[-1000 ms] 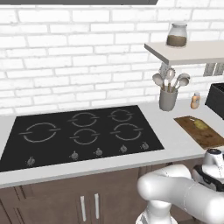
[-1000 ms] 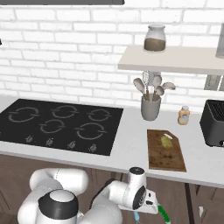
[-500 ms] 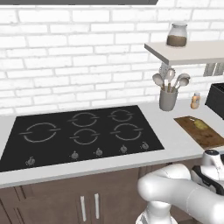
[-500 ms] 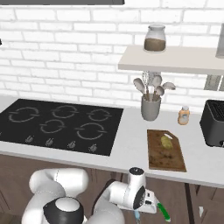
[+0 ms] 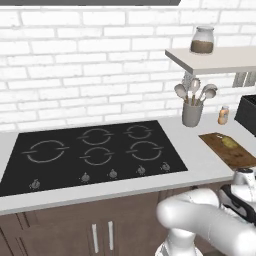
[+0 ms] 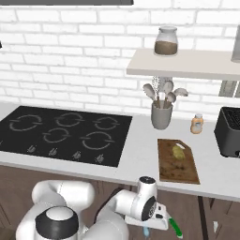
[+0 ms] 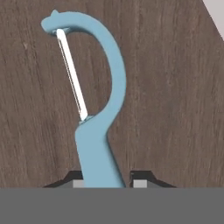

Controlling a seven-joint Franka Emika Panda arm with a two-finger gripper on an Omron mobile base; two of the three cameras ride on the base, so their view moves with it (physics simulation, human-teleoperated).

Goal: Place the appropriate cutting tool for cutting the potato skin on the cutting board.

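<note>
Gripper point(image 7: 107, 181) open around the light-blue handle of the cutting tool point(image 7: 94, 105), its curved head and white blade set against dark wood grain in the hand view. From the right base view, the gripper point(image 6: 154, 224) hangs below the worktop's point(image 6: 136, 157) front edge, before the cabinet fronts, with a bit of blue beneath it and a green-handled knife point(image 6: 175, 228) just beside. Black hob point(image 5: 92, 152) covers the worktop's left part. Toward the right end lies the cutting board point(image 6: 177, 161), near the front edge, with the potato point(image 6: 178, 151) on its back half. Behind them, near the wall, stand a grey utensil pot point(image 6: 161, 115) and a small orange-tan bottle point(image 6: 197, 124).
</note>
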